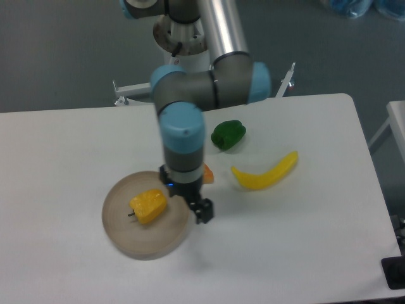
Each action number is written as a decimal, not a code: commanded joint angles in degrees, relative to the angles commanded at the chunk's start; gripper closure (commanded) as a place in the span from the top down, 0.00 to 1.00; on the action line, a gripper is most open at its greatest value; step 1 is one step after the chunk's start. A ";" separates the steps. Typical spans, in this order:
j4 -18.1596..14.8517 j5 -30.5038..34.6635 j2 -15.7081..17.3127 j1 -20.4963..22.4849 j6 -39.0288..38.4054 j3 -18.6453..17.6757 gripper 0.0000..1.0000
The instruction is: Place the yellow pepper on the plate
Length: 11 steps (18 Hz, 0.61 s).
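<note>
The yellow pepper [149, 206] lies on its side on the plate [126, 237], a round grey-beige disc at the front left of the white table, with its dark stem pointing left. My gripper [191, 206] points straight down over the plate's right rim, just right of the pepper and apart from it. It looks open and holds nothing. One dark fingertip [204, 211] shows at the plate's edge; the other is mostly hidden under the wrist.
A green pepper [228, 134] lies behind the gripper to the right. A yellow banana [266, 172] lies right of the gripper. A small orange thing [207, 174] shows partly behind the wrist. The arm's base stands at the table's back edge.
</note>
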 joint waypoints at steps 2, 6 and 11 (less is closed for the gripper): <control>-0.17 0.52 0.00 2.55 3.78 0.18 1.00; -5.26 2.45 0.70 8.00 13.36 1.23 1.00; -11.16 7.99 0.09 10.12 17.34 1.50 1.00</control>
